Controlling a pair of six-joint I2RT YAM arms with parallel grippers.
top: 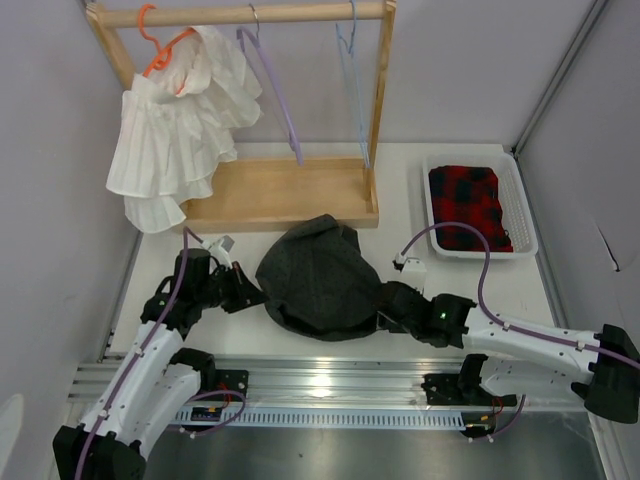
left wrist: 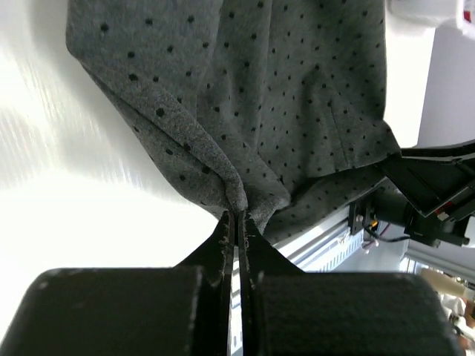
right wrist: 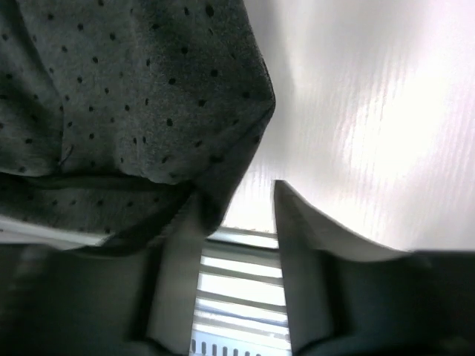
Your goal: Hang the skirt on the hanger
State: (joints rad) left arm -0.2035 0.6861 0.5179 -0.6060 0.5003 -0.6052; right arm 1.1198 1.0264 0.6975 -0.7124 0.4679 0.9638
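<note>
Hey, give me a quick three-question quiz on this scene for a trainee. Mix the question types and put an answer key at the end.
1. True or false: the left gripper is shut on an edge of the dotted grey skirt.
2. Fill in the blank: the right gripper has its jaws ____.
3. Where is the light-blue hanger? A) hanging on the wooden rack; B) threaded through the skirt; C) held by the right gripper.
Key: 1 true; 2 open; 3 A.
</note>
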